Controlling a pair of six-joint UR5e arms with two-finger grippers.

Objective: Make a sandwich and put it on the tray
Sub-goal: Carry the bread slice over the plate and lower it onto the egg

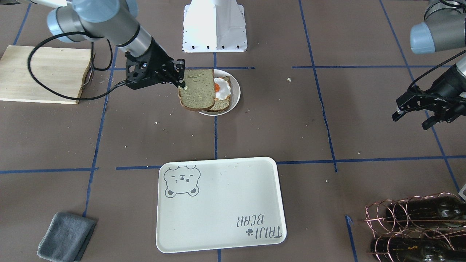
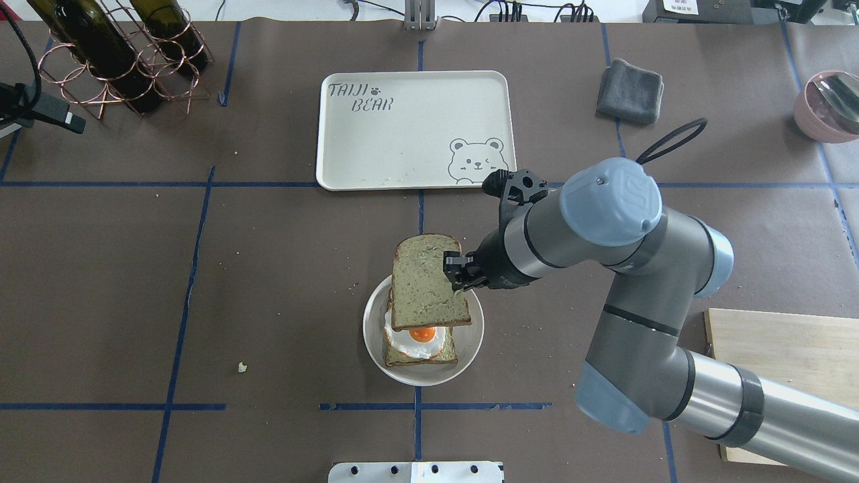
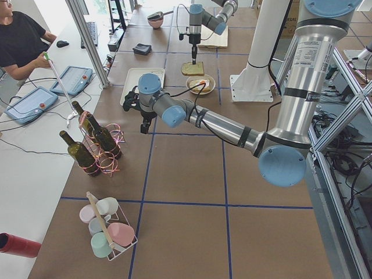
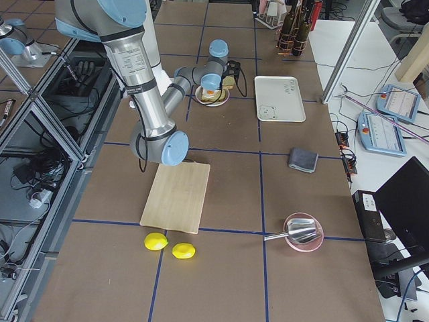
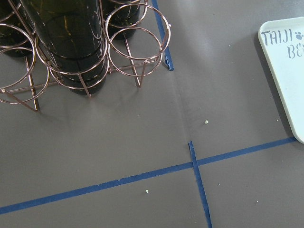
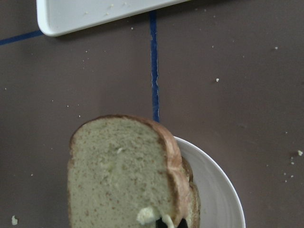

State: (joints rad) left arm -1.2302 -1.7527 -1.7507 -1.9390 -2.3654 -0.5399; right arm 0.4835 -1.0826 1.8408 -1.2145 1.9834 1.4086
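Right claw (image 2: 456, 274) tight on upper bread slice (image 2: 423, 285)

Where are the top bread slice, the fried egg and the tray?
top bread slice (image 2: 423, 285), overhead exterior, middle of its crumb face
fried egg (image 2: 423, 333), overhead exterior, its orange yolk
tray (image 2: 402, 144), overhead exterior, bare centre

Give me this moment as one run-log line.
right end effector: holding top bread slice over fried egg | left end effector: open, holding nothing | tray: no sandwich yet
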